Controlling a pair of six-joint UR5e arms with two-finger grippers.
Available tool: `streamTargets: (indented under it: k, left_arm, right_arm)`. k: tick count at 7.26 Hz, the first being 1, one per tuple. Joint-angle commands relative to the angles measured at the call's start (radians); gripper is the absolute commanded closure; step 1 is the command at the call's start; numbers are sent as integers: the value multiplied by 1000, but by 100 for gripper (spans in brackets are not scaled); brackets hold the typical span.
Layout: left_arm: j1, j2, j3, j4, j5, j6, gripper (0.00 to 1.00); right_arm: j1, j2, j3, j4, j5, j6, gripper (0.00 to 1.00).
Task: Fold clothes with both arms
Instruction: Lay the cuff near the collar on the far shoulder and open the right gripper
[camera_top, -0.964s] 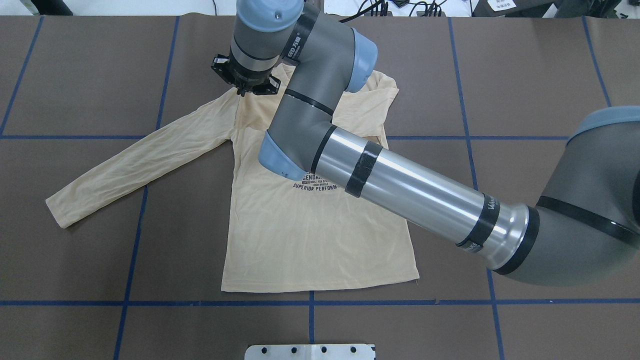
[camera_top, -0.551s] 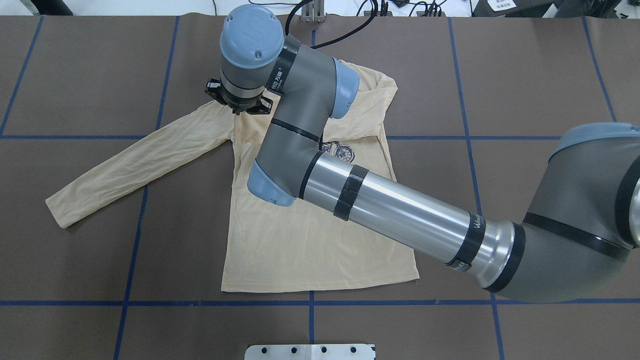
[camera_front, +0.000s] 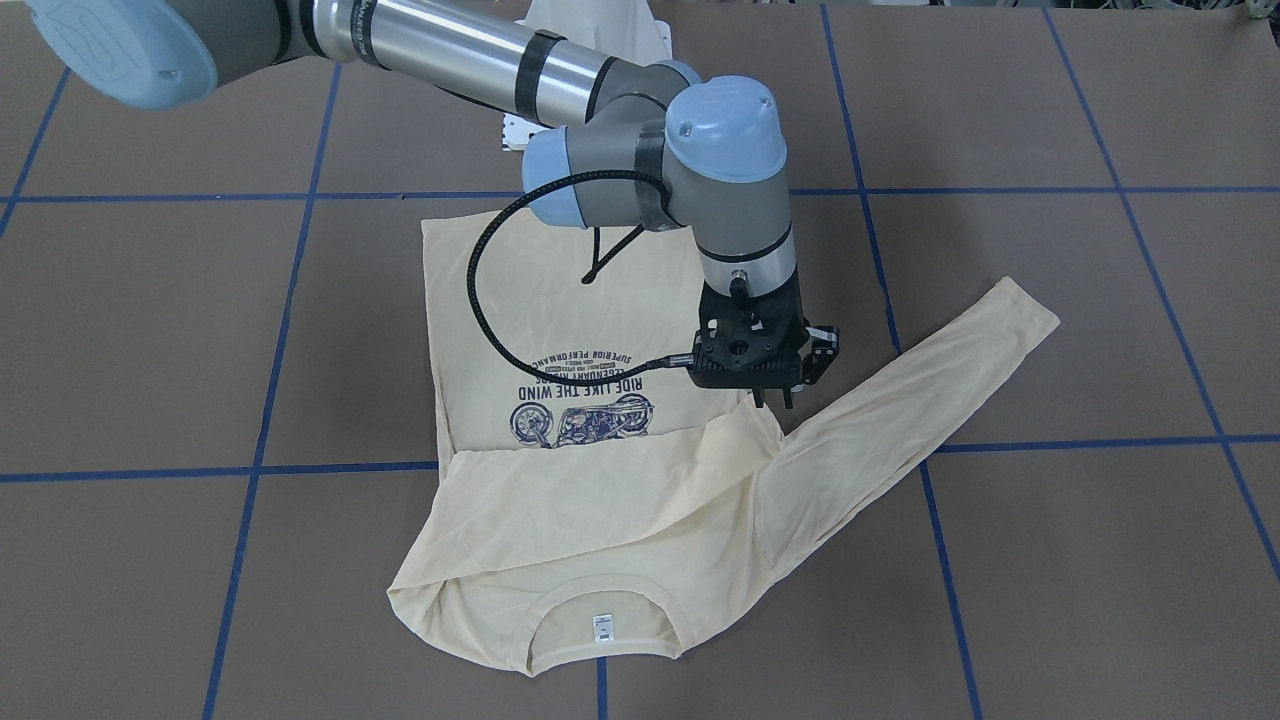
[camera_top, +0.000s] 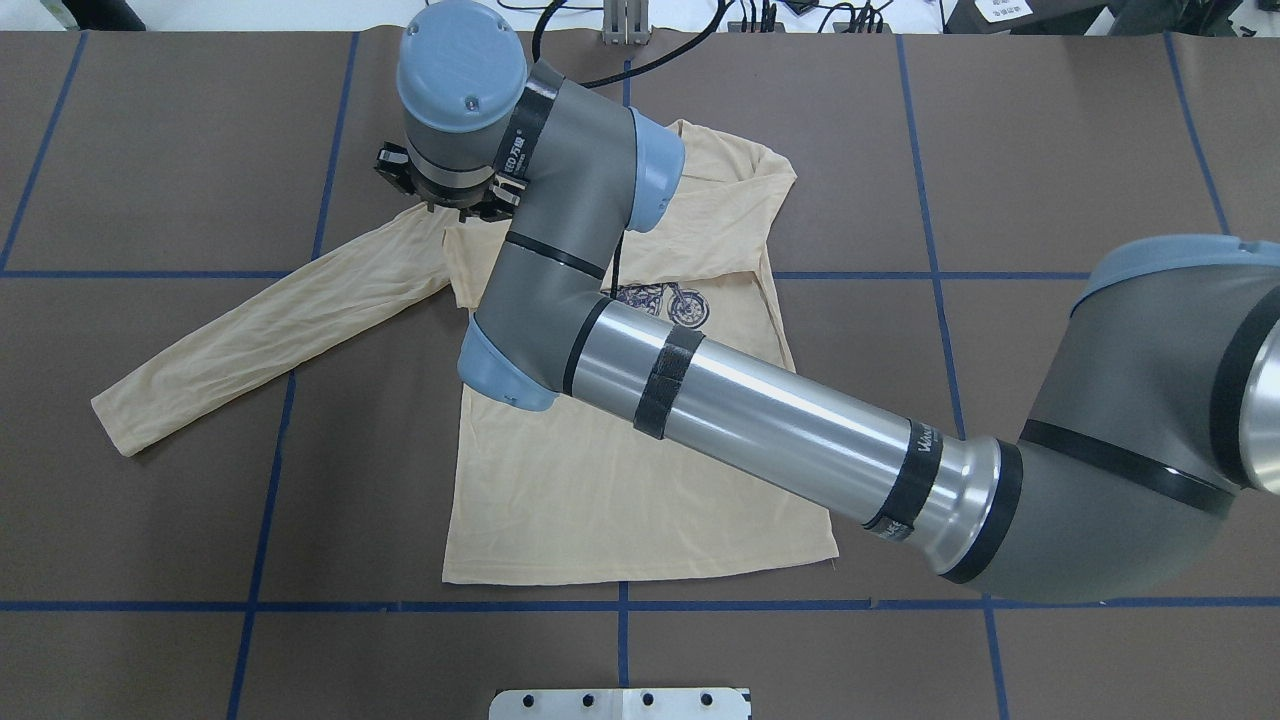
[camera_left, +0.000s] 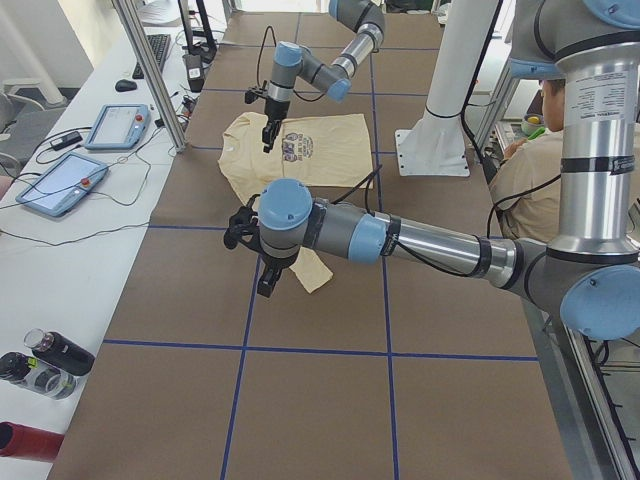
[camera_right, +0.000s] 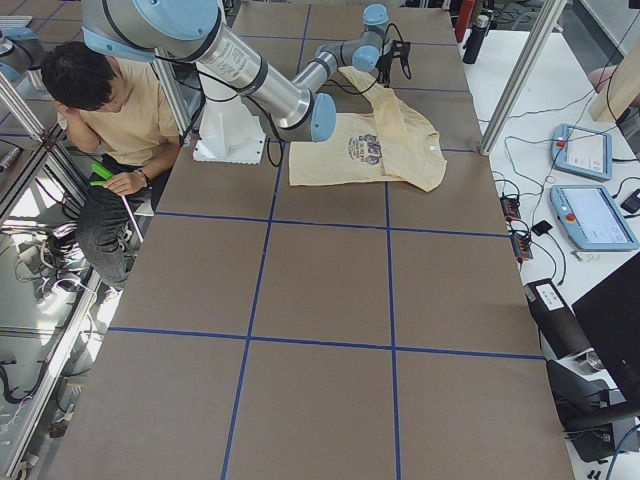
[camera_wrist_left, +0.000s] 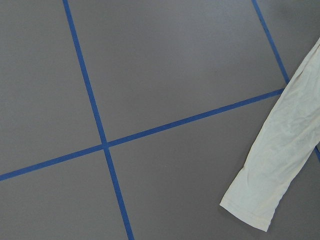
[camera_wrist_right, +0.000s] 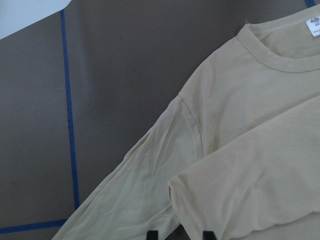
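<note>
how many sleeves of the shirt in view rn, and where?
2. One sleeve lies stretched out on the table toward the robot's left; the other sleeve is folded across the shirt, cuff ending by the right gripper.

Brown table (camera_top: 1050, 130) gridded with blue tape (camera_top: 800, 605); white bench (camera_left: 100, 270) alongside.

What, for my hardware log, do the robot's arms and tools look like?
The right arm and left arm have grey housings, silver tubes, light blue joint caps and black bands. A black cable loops to the black two-finger right tool; the left tool is black too.
</note>
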Motion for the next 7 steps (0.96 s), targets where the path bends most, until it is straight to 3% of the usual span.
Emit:
streamTargets:
  k: [1, 3, 5, 6, 7]
  left_arm:
    - [72, -5, 7, -26, -54, -111, 0]
    - [143, 4, 0, -147, -45, -362, 0]
    - [205, 96, 7, -395, -3, -386, 0]
    - [288, 99, 7, -410, 67, -416, 0]
    - [305, 104, 7, -413, 79, -430, 0]
  right_arm:
    - [25, 26, -6, 10, -4, 16, 2]
    - [74, 18, 13, 4, 70, 103, 2]
    - [107, -256, 309, 5, 137, 96, 3]
    - [130, -337, 375, 4, 157, 92, 4]
    - [172, -395, 391, 5, 234, 85, 2]
